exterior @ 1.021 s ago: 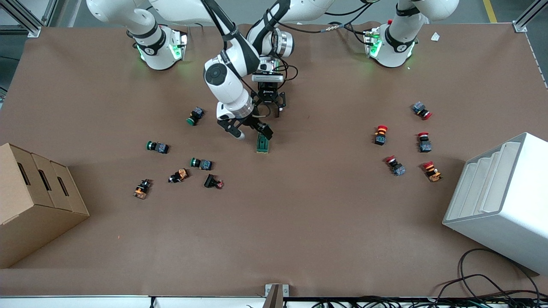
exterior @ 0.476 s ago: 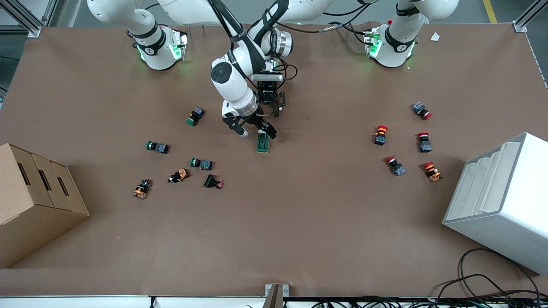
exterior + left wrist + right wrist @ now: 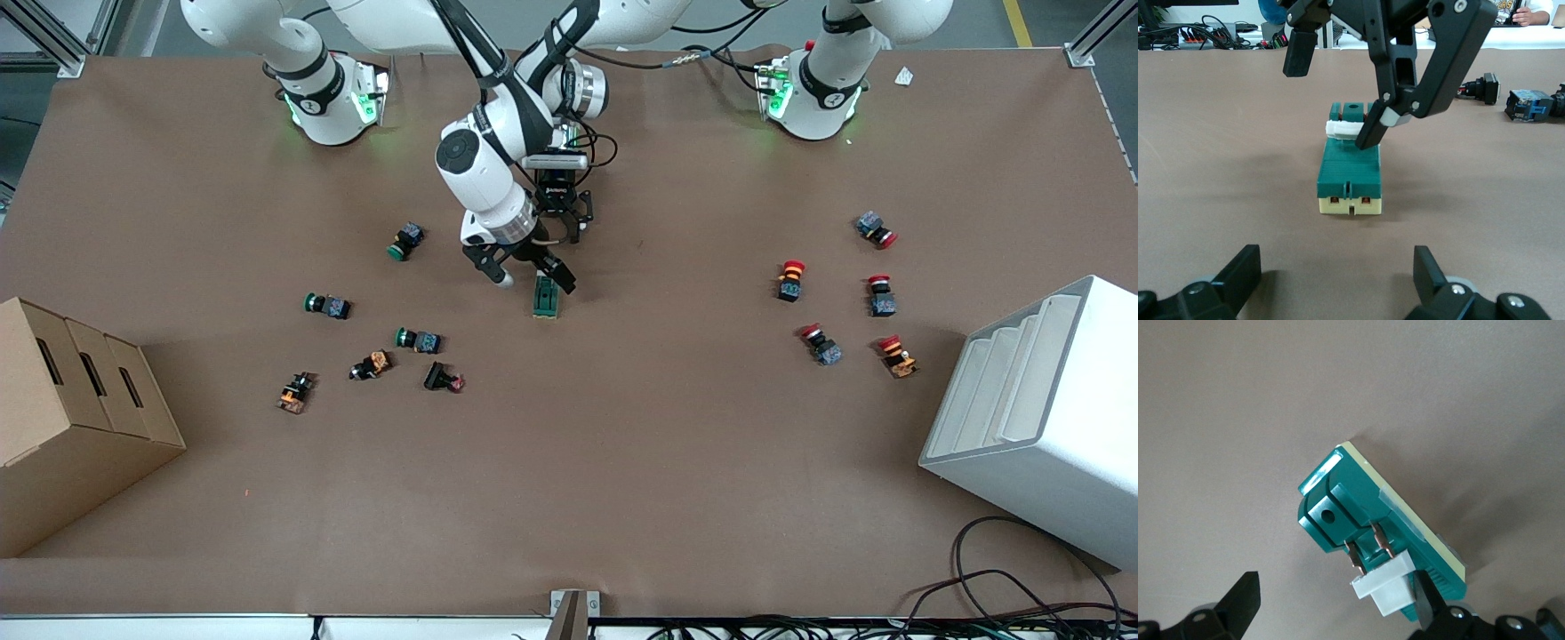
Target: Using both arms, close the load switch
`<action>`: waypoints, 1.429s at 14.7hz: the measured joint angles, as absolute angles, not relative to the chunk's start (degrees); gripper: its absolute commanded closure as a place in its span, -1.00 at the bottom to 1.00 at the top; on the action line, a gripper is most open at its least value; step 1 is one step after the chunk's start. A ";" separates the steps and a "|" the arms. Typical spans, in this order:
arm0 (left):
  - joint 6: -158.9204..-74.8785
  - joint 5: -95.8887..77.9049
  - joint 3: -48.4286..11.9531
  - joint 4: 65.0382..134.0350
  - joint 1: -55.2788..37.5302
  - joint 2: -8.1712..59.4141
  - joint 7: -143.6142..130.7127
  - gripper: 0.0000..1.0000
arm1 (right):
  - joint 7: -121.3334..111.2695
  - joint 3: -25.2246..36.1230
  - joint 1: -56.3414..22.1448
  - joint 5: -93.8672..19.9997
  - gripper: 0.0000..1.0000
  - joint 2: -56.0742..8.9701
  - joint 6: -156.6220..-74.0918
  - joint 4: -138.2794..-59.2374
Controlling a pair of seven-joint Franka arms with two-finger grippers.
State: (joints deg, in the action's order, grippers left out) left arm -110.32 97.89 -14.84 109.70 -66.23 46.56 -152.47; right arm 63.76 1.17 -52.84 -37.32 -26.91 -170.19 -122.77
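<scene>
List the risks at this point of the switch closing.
1. The right gripper is open, with only one fingertip against the white lever; it could slip off before the lever closes.
2. The load switch lies loose on the table. The left gripper hangs open, not touching it, so a push may slide or tip the switch.
3. Both grippers work close together and could collide.

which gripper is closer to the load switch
Right. The right gripper has one fingertip on the load switch lever; the left gripper hangs open just short of it, toward the bases.
</scene>
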 measured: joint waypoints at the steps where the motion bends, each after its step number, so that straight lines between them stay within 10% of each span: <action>1: -110.30 97.89 -14.84 109.68 -66.23 46.56 -152.47 -0.98 | 63.93 1.24 -52.82 -37.39 -1.00 -26.89 -170.05 -122.67; 21: -110.30 97.89 -14.19 109.51 -65.94 46.60 -152.47 -0.99 | 63.67 2.31 -48.90 -37.91 -1.00 -32.93 -170.08 -112.39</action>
State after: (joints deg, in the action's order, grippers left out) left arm -110.30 97.89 -14.19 109.51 -65.94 46.60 -152.47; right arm 63.67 2.31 -48.90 -37.91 -32.93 -170.08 -112.39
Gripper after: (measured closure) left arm 0.004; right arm 0.000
